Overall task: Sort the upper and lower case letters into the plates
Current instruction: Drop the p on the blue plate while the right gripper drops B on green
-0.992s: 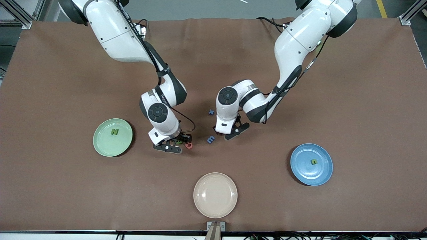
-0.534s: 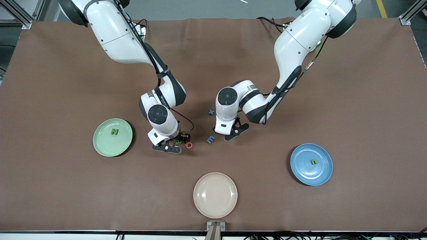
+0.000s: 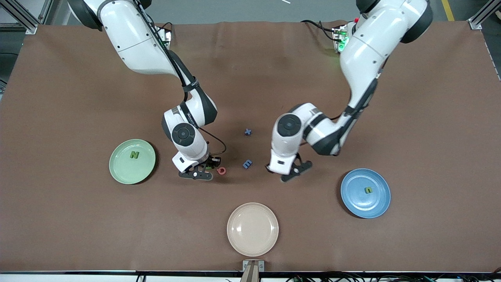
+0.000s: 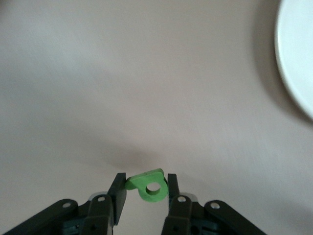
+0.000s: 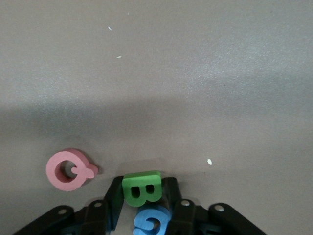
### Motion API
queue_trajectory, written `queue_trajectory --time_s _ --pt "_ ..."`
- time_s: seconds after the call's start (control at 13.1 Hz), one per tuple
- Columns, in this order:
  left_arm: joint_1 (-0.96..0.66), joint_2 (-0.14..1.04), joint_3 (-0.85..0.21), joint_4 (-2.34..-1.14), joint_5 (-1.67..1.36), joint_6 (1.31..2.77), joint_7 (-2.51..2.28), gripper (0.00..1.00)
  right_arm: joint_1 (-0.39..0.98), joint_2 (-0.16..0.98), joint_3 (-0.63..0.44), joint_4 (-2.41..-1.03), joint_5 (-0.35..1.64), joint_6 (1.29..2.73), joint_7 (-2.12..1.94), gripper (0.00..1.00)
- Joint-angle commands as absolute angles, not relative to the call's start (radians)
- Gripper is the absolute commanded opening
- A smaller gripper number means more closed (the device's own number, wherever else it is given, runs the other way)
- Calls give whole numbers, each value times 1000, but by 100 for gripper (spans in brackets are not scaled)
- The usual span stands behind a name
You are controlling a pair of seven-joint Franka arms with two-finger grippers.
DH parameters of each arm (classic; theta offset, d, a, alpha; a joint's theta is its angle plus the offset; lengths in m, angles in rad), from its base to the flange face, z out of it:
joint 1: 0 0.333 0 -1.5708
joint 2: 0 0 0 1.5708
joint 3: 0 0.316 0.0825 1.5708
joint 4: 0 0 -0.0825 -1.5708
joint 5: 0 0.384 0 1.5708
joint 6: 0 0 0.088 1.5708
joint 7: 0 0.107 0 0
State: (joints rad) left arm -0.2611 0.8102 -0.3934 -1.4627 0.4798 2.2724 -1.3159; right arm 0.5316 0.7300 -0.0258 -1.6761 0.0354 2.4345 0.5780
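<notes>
Left jaws, gripping a green letter (image 4: 148,184), have swung toward the blue plate (image 3: 381,205). Right jaws are just closing on the green B (image 5: 142,187) on the tabletop, ready to lift

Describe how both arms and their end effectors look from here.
Both arms are glossy white with dark grey joint bands and round black caps at the wrist. Black cables run along each forearm. The left end effector and right end effector have black fingers on white hand bodies.

1 cream-beige plate (image 3: 253,229) on brown table (image 3: 430,129), nearest front cam
</notes>
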Motion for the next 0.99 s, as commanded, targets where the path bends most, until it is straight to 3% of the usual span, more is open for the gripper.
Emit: queue_trajectory --time_s 0.0,0.31,0.46,0.53,0.61,0.69,0.76,0.84,0.92 --pt "-154 738 -403 -1485 495 2208 -1157 0 508 721 -25 -1695 26 2433 561 0" --pt "20 703 -419 -1546 495 2183 -961 0 392 631 -25 -1712 28 2301 367 0" --pt "84 707 -417 -1563 497 2183 -878 2 306 557 -25 -1791 28 2293 206 0" --pt "113 710 -419 -1563 497 2183 -849 10 267 528 -25 -1827 28 2292 130 0" --pt "135 715 -419 -1562 497 2184 -836 19 227 505 -25 -1859 28 2295 59 0" --pt "143 725 -417 -1554 495 2187 -833 35 194 485 -23 -1890 28 2298 4 0" --pt "144 729 -414 -1552 497 2198 -827 62 174 468 -25 -1925 28 2299 -23 0" --pt "146 732 -413 -1552 494 2204 -827 100 157 456 -23 -1956 28 2306 -28 0" --pt "144 726 -414 -1555 494 2204 -834 100 140 450 -23 -1974 28 2310 -35 0"
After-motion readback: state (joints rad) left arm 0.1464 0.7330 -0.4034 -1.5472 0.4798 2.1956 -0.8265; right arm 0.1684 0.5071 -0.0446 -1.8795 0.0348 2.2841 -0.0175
